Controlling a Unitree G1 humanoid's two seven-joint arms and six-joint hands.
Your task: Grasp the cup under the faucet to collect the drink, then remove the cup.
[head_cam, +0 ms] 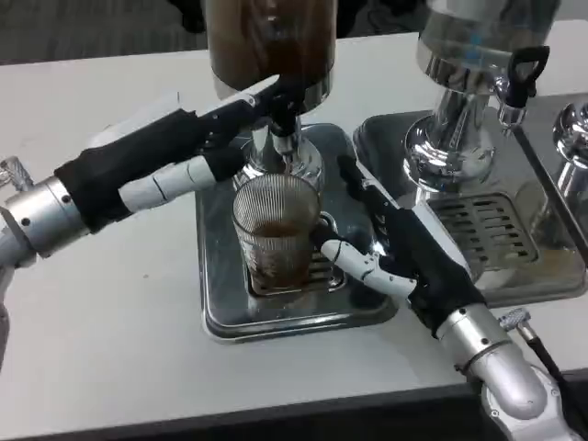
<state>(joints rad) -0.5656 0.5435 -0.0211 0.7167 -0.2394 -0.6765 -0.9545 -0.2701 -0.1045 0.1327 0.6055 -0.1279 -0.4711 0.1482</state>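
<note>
Holding the ribbed glass cup (276, 231), apparently, right hand (400, 248) fingers (354, 262) curl.

The cup (276, 231) stands on the drip tray (220, 308), directly under the faucet (283, 112). A second dispenser (464, 101) stands right of the cup.

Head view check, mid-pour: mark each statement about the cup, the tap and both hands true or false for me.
1. The cup stands on the drip tray under the faucet. True.
2. The cup is empty. False: brown drink fills its lower part.
3. The left hand reaches to the faucet's lever. True.
4. The right hand rests on the second dispenser. False: it is at the cup's side.
5. The cup lies tipped over. False: it stands upright.
</note>
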